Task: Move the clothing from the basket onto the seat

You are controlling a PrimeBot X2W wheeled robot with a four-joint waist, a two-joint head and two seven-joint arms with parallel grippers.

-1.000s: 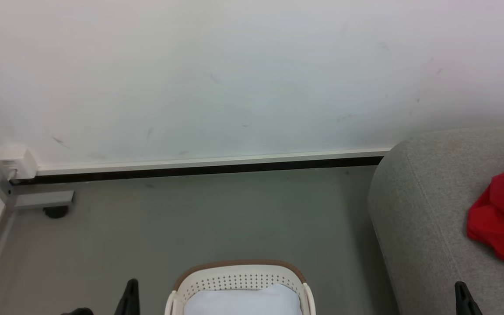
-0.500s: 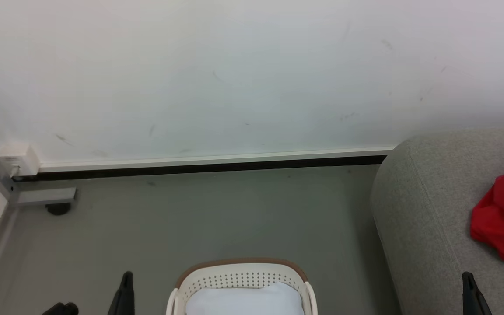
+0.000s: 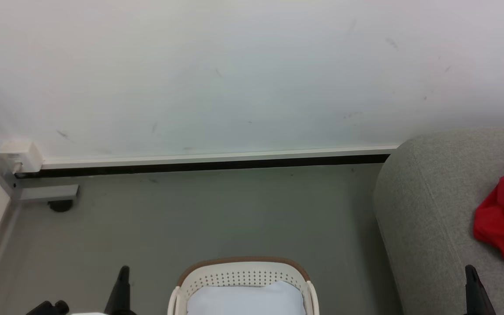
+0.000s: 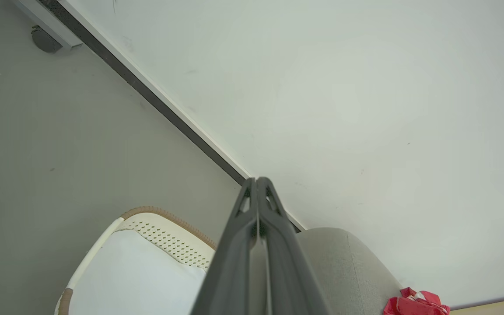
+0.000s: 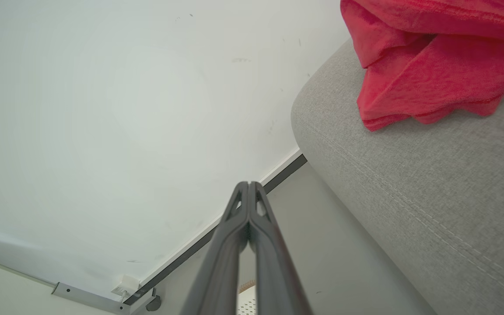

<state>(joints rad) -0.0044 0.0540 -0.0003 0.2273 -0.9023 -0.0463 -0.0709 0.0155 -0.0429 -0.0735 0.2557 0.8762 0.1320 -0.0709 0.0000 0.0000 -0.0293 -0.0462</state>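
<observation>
One red garment (image 3: 503, 218) is seen, crumpled on the one grey sofa (image 3: 427, 210) near its rounded end, well apart from the basket. One white basket (image 3: 243, 273) with a brown rim band is set on the floor (image 3: 217, 214) at the bottom middle of the head view, and one pale blue-white cloth (image 3: 245, 301) is held in it.

Two grippers are counted. The left gripper (image 4: 257, 180) is shown in its wrist view with both dark fingers pressed together up to the tips. Nothing is held between them, and it is raised over the floor to the left of the basket. The right gripper (image 5: 248, 183) is likewise closed, its tips meeting, and nothing is gripped. It is held near the sofa's edge, with the garment lying beyond its tips and untouched.

A strip of bare floor is left open between basket and sofa. A wider stretch is left between the basket and the wall (image 3: 234, 78), along whose foot a dark skirting strip (image 3: 208, 166) is run.
</observation>
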